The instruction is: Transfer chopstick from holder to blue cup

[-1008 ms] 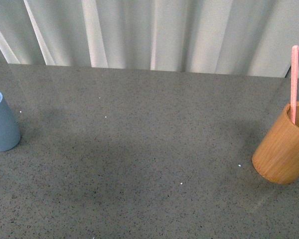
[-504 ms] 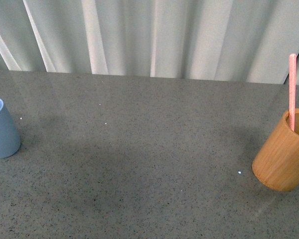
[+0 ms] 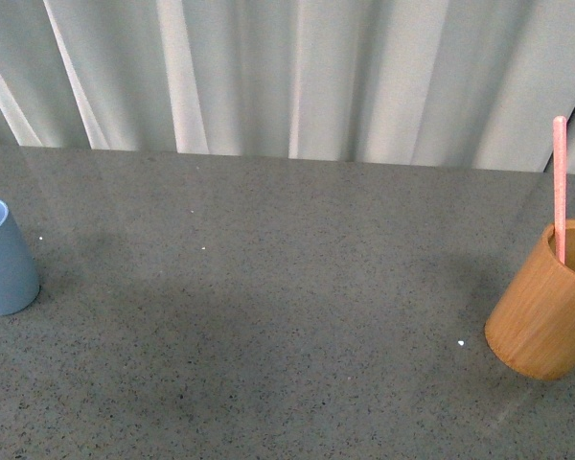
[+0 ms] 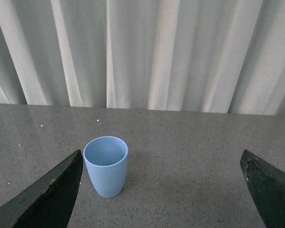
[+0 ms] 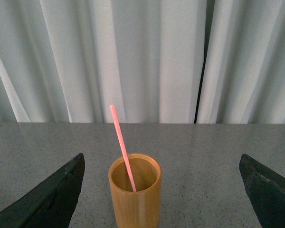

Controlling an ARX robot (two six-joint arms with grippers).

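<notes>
Chopstick (image 3: 559, 187) leans in holder (image 3: 541, 316); blue cup (image 3: 5, 264) well apart.

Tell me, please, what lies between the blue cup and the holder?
In the front view, only bare, speckled tabletop separates the blue cup and the holder.

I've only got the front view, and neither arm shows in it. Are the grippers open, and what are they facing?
Observer: The right gripper is open, jaws wide apart, with the holder standing ahead and showing between them.
Operator: And the left one?
Observer: The left gripper is open too, with the blue cup upright ahead of it and not touched.
Operator: Anything inside that cup?
Observer: No. The left wrist view looks down into it, and the inside is empty.
</notes>
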